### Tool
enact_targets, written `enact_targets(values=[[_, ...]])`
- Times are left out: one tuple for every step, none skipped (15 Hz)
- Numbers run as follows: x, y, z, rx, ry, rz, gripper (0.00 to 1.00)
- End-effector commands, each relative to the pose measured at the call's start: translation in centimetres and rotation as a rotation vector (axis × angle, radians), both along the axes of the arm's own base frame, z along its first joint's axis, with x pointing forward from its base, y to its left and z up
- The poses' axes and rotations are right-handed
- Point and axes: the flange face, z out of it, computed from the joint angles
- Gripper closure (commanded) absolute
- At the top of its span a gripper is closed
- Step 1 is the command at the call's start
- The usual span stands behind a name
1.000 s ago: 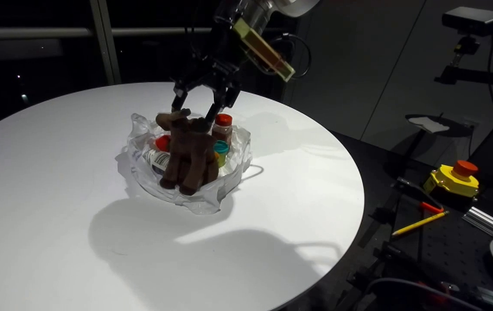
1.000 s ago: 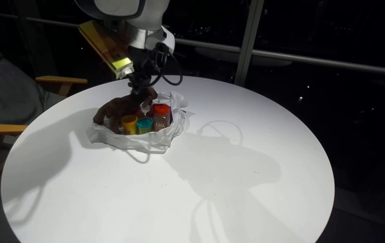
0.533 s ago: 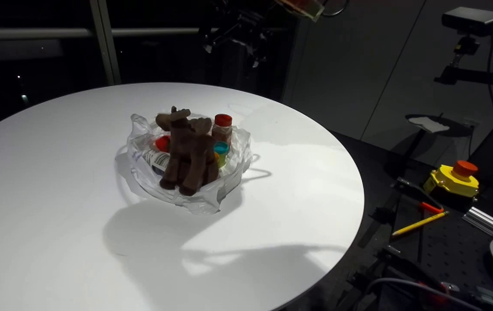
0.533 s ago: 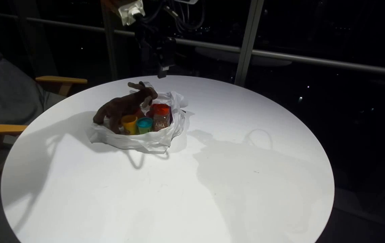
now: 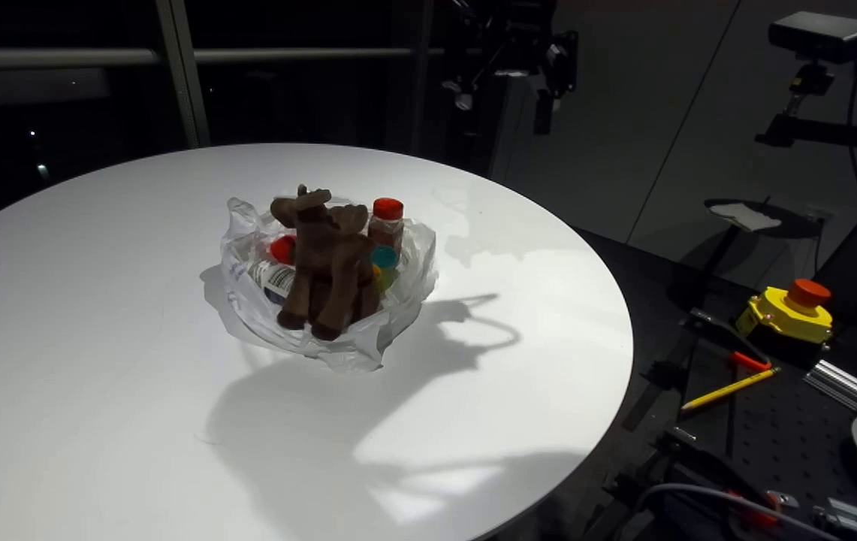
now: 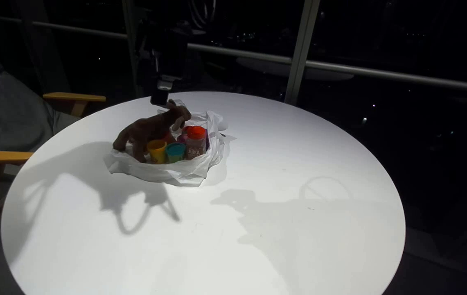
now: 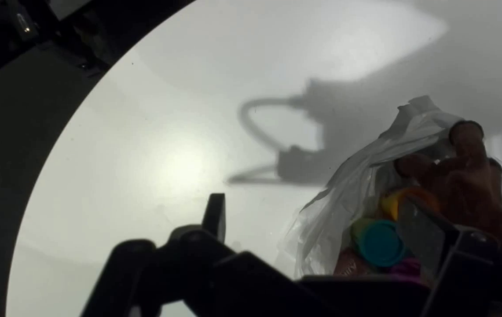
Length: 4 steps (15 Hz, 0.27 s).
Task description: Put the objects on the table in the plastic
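Several objects sit together in the plastic [image 6: 151,174], which stands on the white round table [image 5: 98,361]. The brown plush animal [image 5: 327,259] leans over the rest, head up. Around it are the red-capped bottle [image 6: 196,143], a teal-lidded cup [image 6: 175,152], an orange cup [image 6: 157,150], something purple [image 7: 407,267], a red piece [image 5: 283,249] and a labelled container [image 5: 272,279]. My gripper [image 5: 503,109] hangs above the table, clear of everything. In the wrist view its fingers [image 7: 216,215] are wide apart with nothing gripped; one finger partly covers the cups.
A wooden-armed chair [image 6: 12,106] stands close to the table. Beyond the table's rim in an exterior view are a yellow-and-red stop button [image 5: 789,312], a pencil [image 5: 730,388] and a camera on a mount [image 5: 826,37]. Window bars run behind.
A second ago the gripper's fingers were at the plush animal's head. It has since come away, risen and swung aside, while the plush and the plastic have stayed put.
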Motion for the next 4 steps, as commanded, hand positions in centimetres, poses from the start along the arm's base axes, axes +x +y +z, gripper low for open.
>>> enact_targets(values=[[-0.48,0.0,0.28,-0.002,0.006,0.0,0.0],[-0.79,0.01,0.46,-0.002,0.007,-0.001,0.0],[-0.97,0.03,0.53,-0.002,0.007,-0.002,0.0],[-1.04,0.03,0.53,-0.003,0.007,-0.002,0.0]])
